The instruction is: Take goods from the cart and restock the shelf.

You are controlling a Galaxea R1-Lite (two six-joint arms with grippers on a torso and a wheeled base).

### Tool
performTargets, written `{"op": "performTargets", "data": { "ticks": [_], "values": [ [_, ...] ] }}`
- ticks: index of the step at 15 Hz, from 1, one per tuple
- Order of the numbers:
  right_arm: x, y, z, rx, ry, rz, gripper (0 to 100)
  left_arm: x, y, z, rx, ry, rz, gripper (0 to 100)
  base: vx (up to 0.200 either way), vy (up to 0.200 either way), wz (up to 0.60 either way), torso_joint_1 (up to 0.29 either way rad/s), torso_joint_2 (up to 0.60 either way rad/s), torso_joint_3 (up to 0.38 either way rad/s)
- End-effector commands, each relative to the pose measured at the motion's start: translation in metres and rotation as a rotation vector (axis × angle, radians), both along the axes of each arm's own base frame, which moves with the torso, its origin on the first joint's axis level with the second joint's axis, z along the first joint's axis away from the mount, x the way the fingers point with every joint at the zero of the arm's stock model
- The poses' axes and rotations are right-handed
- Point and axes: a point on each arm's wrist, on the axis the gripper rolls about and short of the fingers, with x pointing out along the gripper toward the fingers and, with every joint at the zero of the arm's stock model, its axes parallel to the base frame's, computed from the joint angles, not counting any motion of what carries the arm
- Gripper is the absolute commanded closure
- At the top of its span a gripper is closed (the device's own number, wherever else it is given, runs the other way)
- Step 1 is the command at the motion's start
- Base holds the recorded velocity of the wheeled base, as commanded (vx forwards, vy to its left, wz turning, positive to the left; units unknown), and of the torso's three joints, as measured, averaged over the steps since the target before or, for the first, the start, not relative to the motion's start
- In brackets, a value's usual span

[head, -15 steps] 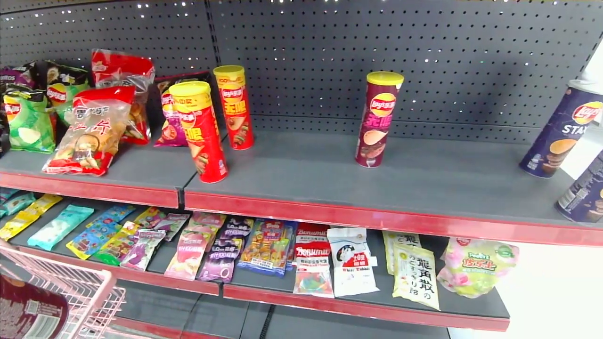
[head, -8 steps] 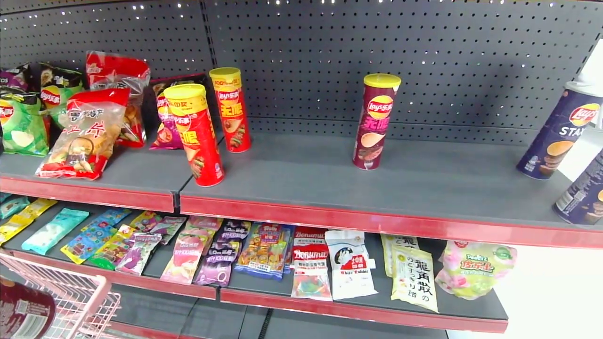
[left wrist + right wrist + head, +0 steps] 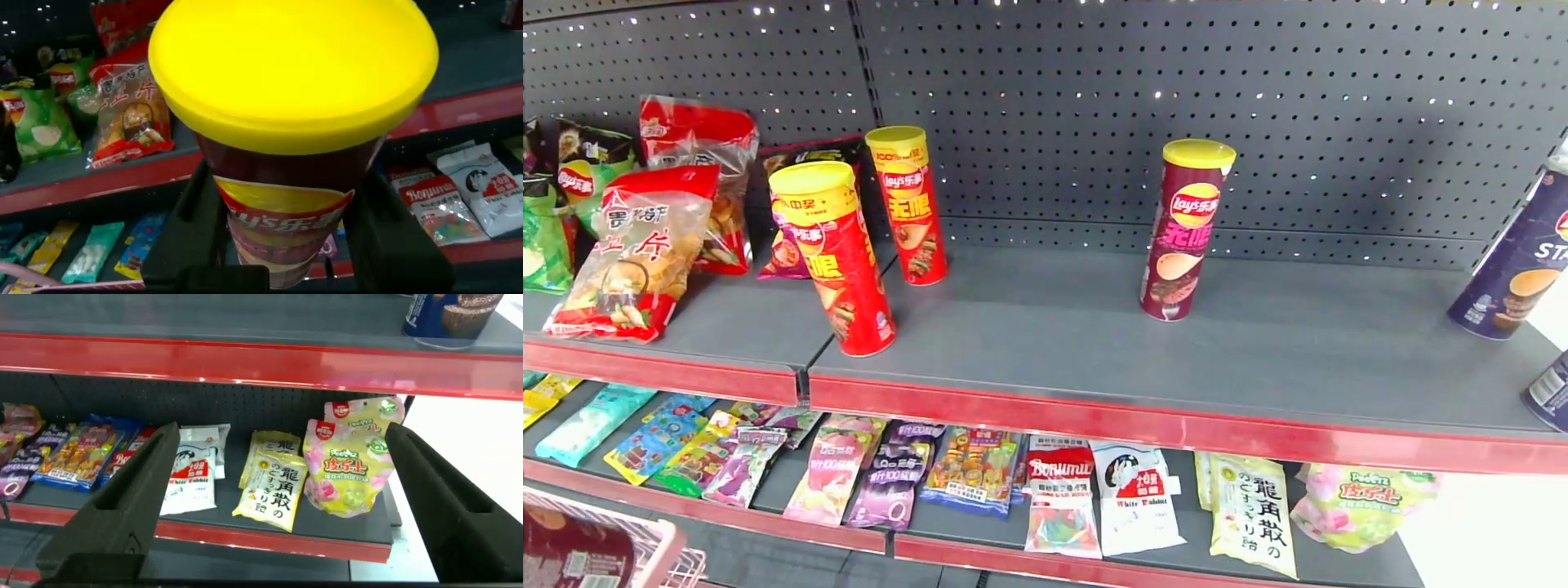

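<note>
**Step in hand.** The left pincer (image 3: 288,241) was closed on a maroon crisp canister (image 3: 292,73) with a yellow lid. Its fingers (image 3: 189,233) pressed against opposite sides of the tube below the lid, and the tube stood upright in the grip. Seen from the left wrist, the canister was in front of the shelving and not yet over any shelf board. I judged the pick from the cart (image 3: 662,545) complete and the placing not yet begun.

**Next move.** The upper shelf (image 3: 1054,335) had a bare stretch between the front red canister (image 3: 833,257) and the matching maroon canister (image 3: 1186,229). More bare board lay between that one and the blue canister (image 3: 1519,253). In my judgement, the load should be lifted over the shelf's red front lip and set down upright beside its match. It should be kept apart from standing tubes, which would likely topple if knocked.

**Right pincer.** The right pincer (image 3: 282,433) was spread wide, holding and touching nothing. It faced the lower shelf (image 3: 270,531) of sweet packets.
</note>
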Motion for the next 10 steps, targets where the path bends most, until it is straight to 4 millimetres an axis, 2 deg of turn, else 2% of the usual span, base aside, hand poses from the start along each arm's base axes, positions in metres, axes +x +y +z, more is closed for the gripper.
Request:
{"op": "performTargets", "data": {
  "ticks": [1,3,4,5,6,7,8,10],
  "values": [
    [0.001,0.0,0.001,-0.001,0.013,0.008,0,-0.016,0.001,-0.008,-0.002,-0.042,-0.028,100,0.0,0.0,0.0,0.0,0.0,0.0],
    [0.001,0.001,0.001,-0.024,-0.001,0.056,0,-0.018,0.001,-0.01,-0.041,-0.03,-0.053,100,0.0,0.0,0.0,0.0,0.0,0.0],
    [-0.001,0.002,0.017,-0.018,-0.031,0.132,0,-0.018,0.0,-0.009,-0.098,-0.021,-0.07,100,0.0,0.0,0.0,0.0,0.0,0.0],
    [0.009,0.003,0.069,0.029,-0.001,0.163,0,-0.018,0.0,-0.011,-0.137,-0.011,-0.081,100,0.0,0.0,0.0,0.0,0.0,0.0],
    [0.017,0.004,0.101,0.081,-0.002,0.193,0,-0.017,0.0,-0.015,-0.142,0.003,-0.084,100,0.0,0.0,0.0,0.0,0.0,0.0],
    [0.027,0.005,0.12,0.076,0.015,0.289,0,-0.014,0.0,-0.02,-0.143,0.022,-0.078,100,0.0,0.0,0.0,0.0,0.0,0.0],
    [0.031,0.006,0.126,0.069,0.024,0.328,0,-0.013,0.0,-0.021,-0.143,0.028,-0.076,100,0.0,0.0,0.0,0.0,0.0,0.0],
    [0.074,0.013,0.151,0.023,0.08,0.411,0,-0.01,-0.001,-0.025,-0.207,0.072,-0.148,100,0.0,0.0,0.0,0.0,0.0,0.0]
  ]
}}
